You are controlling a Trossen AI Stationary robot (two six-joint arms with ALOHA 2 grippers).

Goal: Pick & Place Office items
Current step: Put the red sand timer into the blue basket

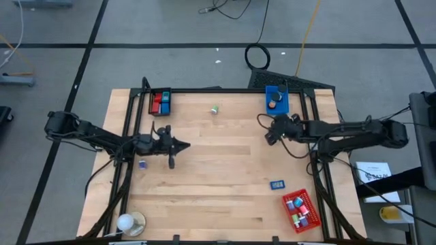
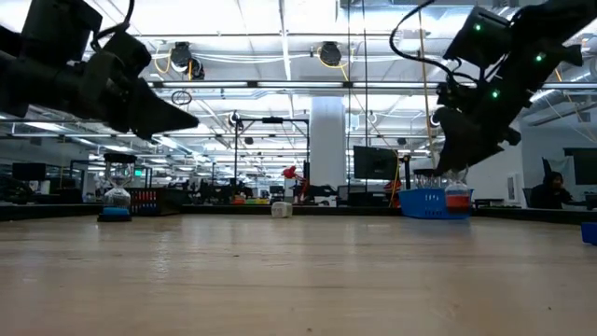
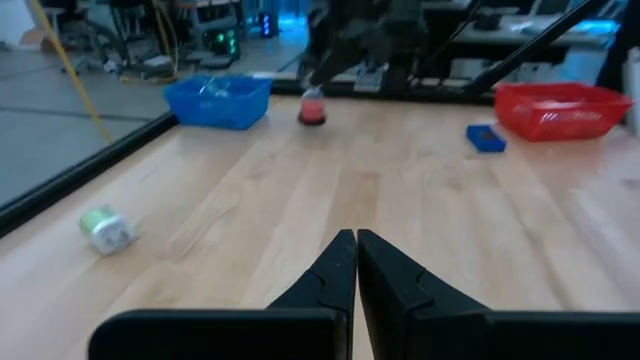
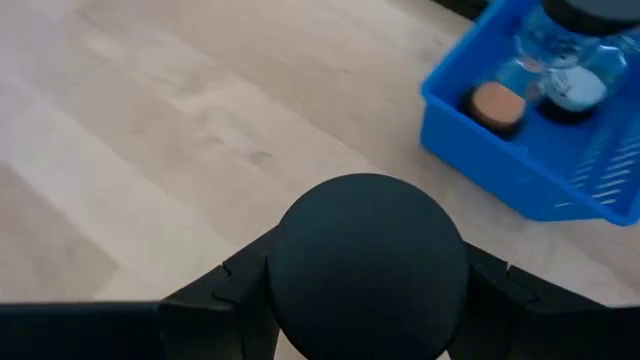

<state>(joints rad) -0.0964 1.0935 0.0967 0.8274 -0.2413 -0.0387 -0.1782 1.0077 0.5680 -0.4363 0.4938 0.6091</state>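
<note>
Just beyond the right tool [image 1: 272,134], clamped around a black round item [image 4: 367,265], sits the blue tray [image 1: 276,98], while the left tool [image 1: 178,144] hangs pinched shut, well away.

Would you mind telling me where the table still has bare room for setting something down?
Free: the wide middle between the green roll and the blue block. Crowded: the red tray and blue tray on the right.

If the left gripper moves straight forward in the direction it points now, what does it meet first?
Probably nothing nearby: the shut left gripper points across the bare wooden table toward the right arm's side. The small green-and-white roll lies off to one side. Depth is unclear.
</note>
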